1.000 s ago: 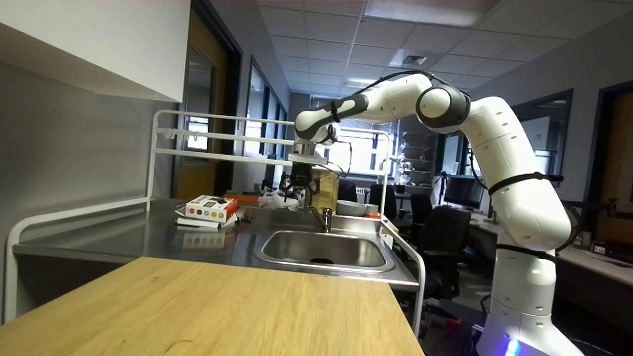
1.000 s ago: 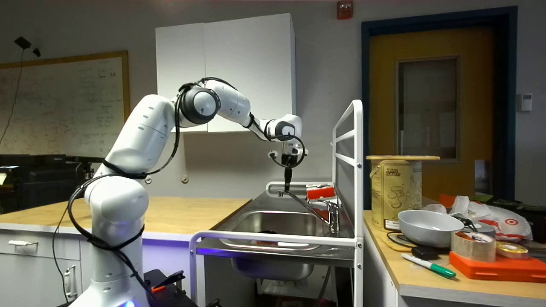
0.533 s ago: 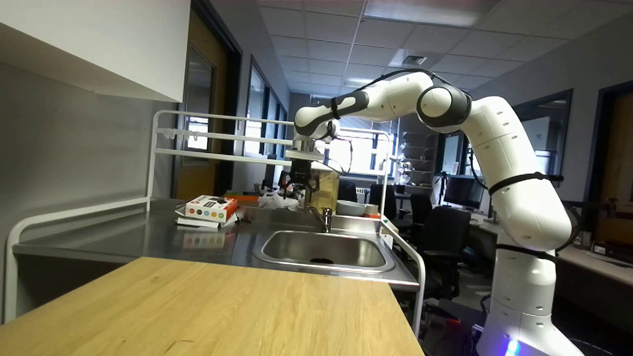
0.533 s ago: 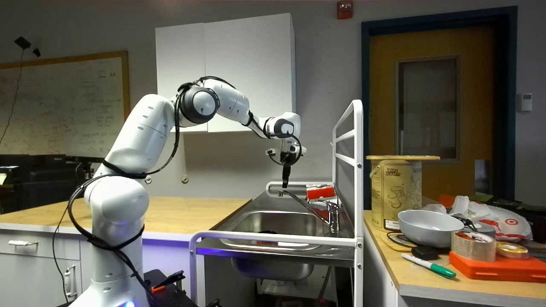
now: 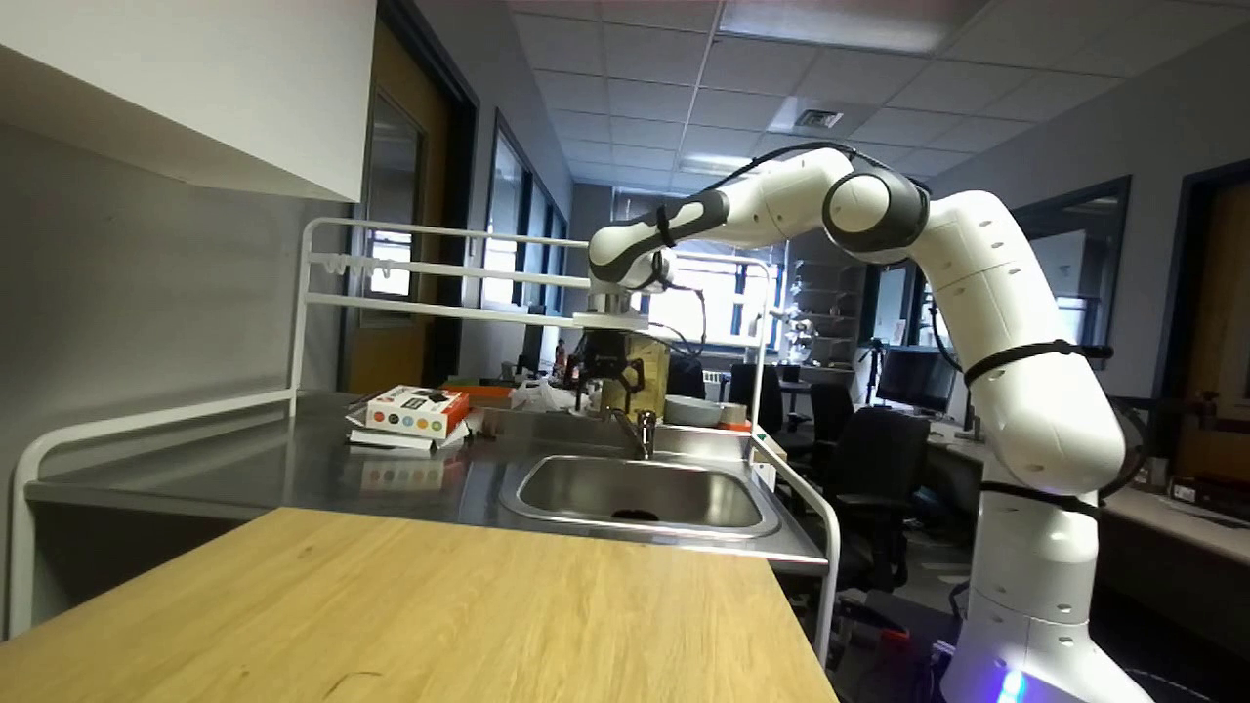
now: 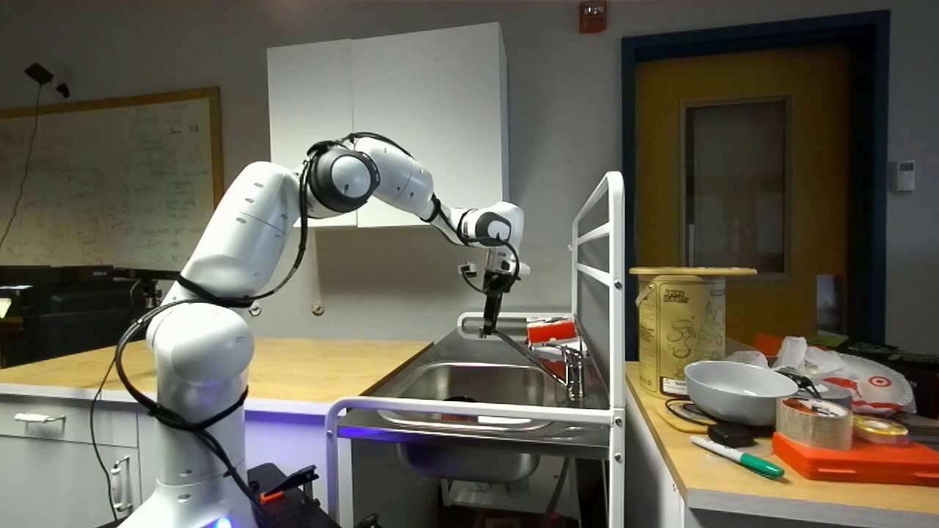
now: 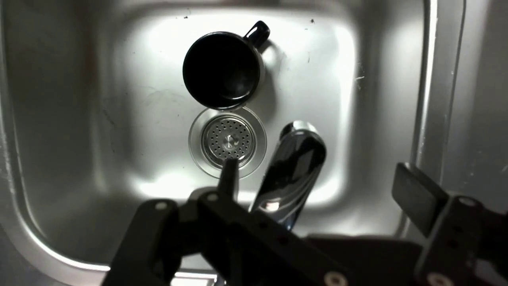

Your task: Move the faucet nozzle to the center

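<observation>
The steel basin spreads beneath me, giving room on either side toward its rim. My hand stands wide; the faucet nozzle shows between my fingers, whether touching I cannot tell. In the wrist view, a dark-lined mug sits near the drain.

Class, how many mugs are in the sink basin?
1: the dark-lined mug by the drain in the wrist view. The gripper covers part of the basin, so others may be hidden.
</observation>
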`<state>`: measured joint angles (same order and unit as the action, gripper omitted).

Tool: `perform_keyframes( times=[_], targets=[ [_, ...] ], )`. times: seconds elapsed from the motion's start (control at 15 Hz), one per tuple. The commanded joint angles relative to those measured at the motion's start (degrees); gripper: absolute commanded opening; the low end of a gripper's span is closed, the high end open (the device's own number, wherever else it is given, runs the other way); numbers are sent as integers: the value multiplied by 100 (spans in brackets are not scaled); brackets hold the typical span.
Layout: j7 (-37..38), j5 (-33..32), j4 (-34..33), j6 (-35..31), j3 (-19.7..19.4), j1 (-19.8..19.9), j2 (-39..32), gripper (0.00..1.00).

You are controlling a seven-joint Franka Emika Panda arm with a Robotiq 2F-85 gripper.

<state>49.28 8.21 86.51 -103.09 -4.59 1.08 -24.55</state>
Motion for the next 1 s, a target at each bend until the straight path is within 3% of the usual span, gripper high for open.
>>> perform_keyframes(
  times=[0.0,0.07,0.13,0.2,0.8,0.93],
  targets=[
    [70,207,196,61,-41,66,47,100],
    [77,193,220,75,-51,71,29,100],
    [86,177,244,86,-59,76,22,75],
    [90,175,285,86,-66,80,35,74],
    [79,201,401,71,-90,92,29,5],
    [77,205,403,75,-91,92,25,0]
  ],
)
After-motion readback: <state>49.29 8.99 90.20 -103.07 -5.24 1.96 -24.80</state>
